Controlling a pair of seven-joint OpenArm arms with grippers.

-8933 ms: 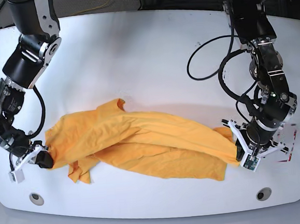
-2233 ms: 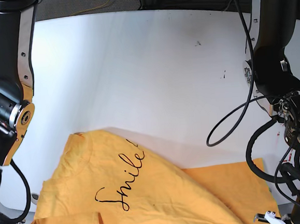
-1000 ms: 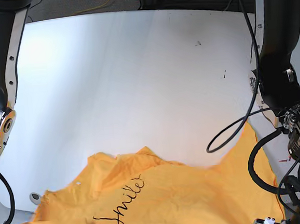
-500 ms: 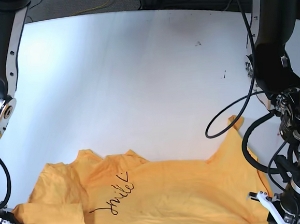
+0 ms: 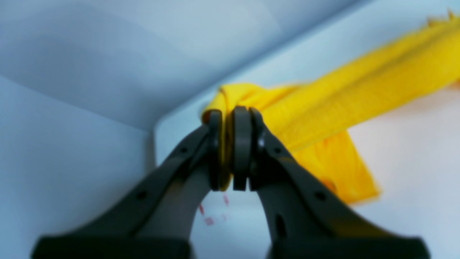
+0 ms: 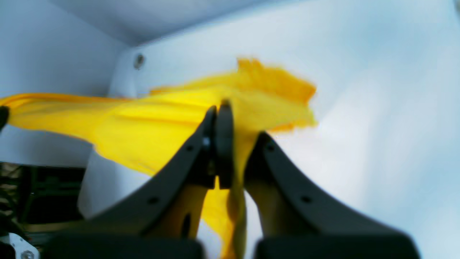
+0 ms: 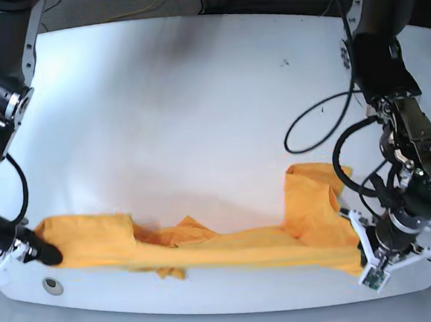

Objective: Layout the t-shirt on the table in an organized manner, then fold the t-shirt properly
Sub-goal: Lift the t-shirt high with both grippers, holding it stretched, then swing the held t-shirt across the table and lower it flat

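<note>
The orange-yellow t-shirt (image 7: 230,246) is stretched in a wrinkled band along the table's (image 7: 196,110) near edge. A flap of it folds up at the right (image 7: 308,198). At the band's right end my left gripper (image 7: 360,258) is shut on the fabric. The left wrist view shows that gripper (image 5: 228,144) with cloth (image 5: 359,90) pinched between its pads (image 5: 241,144). My right gripper (image 7: 50,256) is shut on the band's left end. In the right wrist view the right gripper (image 6: 220,136) clamps the shirt (image 6: 151,126), which drapes over one finger.
A round grey grommet (image 7: 52,284) sits just in front of the right gripper; the other grommet is seen from the right wrist. Black cables (image 7: 310,124) loop off the left arm. Red tape marks (image 5: 210,216) lie under the left gripper. Dark specks (image 7: 285,62) dot the far table.
Both grippers have moved up and apart. The shirt is now stretched in a bunched band between them, and its black lettering no longer shows.
</note>
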